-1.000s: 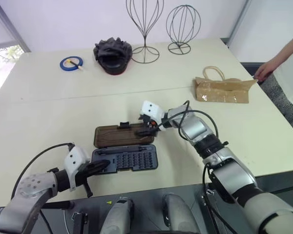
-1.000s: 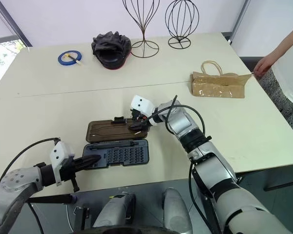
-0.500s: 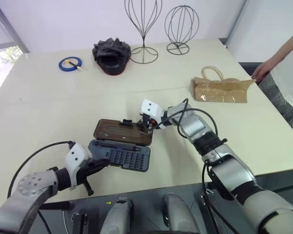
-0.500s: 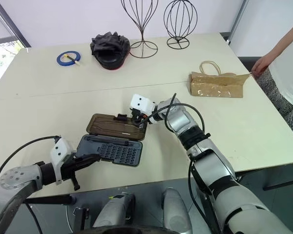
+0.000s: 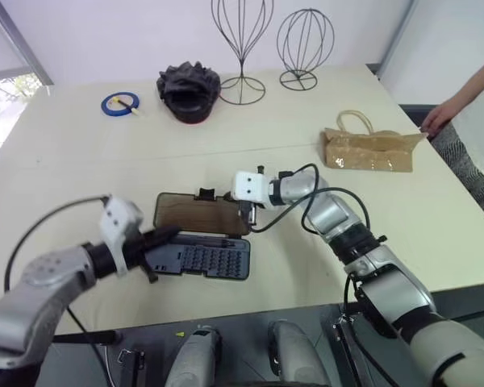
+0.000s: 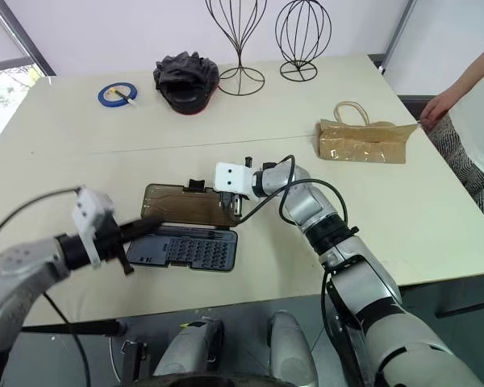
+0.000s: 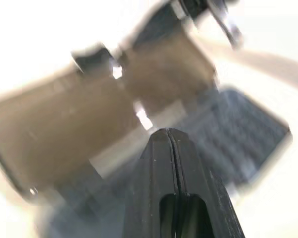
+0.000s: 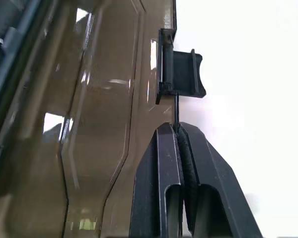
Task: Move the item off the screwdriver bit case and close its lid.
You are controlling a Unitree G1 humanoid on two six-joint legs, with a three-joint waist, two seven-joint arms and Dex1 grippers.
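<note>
On our beige table (image 5: 81,161) the screwdriver bit case (image 5: 202,260) lies open, its lid (image 5: 200,214) laid back flat. Our right gripper (image 5: 248,211), spread a second ago, now pinches the lid's edge; our left gripper (image 5: 168,236), fingers pressed together, has risen beside the case. The paper bag (image 5: 366,150) sits well beyond.

The case (image 5: 200,260) lies at the desk's (image 5: 81,169) near edge, its lid (image 5: 200,214) spread just behind it. The bag (image 5: 368,151) sits well off to the right. A tape roll (image 5: 118,104) lies far back left.
</note>
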